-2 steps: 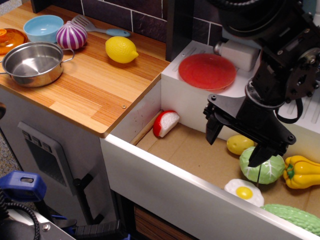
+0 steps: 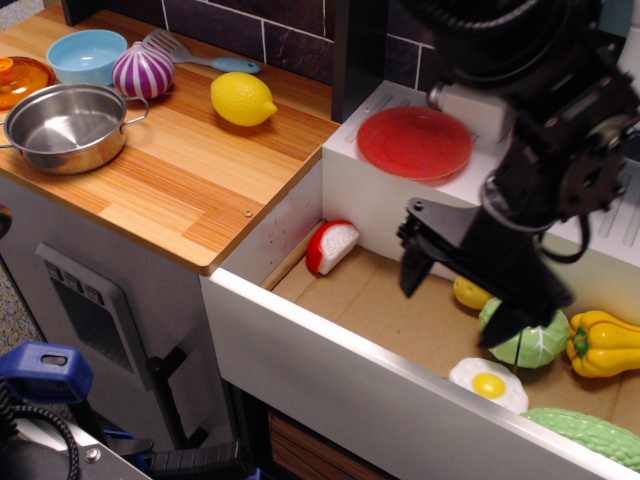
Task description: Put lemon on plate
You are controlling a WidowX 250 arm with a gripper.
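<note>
The bright yellow lemon (image 2: 243, 99) lies on the wooden counter, at its back right part. The red plate (image 2: 414, 142) sits flat on a white raised block to the right of the counter. My gripper (image 2: 456, 300) hangs over the sunken cardboard-floored bin, below and right of the plate and far from the lemon. Its two black fingers are spread apart with nothing between them. The left finger (image 2: 414, 267) points down over the bin floor. The right finger is in front of a green cabbage (image 2: 530, 343).
A steel pot (image 2: 65, 126), blue bowl (image 2: 87, 55), purple onion (image 2: 142, 71), spatula (image 2: 195, 54) and orange dish (image 2: 18, 78) sit on the counter. In the bin lie a small dull yellow oval (image 2: 468, 292), yellow pepper (image 2: 605, 343), fried egg (image 2: 487, 384), red-white wedge (image 2: 331, 246) and green vegetable (image 2: 590, 433).
My gripper and arm have shifted a little left and toward the front over the bin, now covering more of the small yellow oval. The lemon and plate have not moved.
</note>
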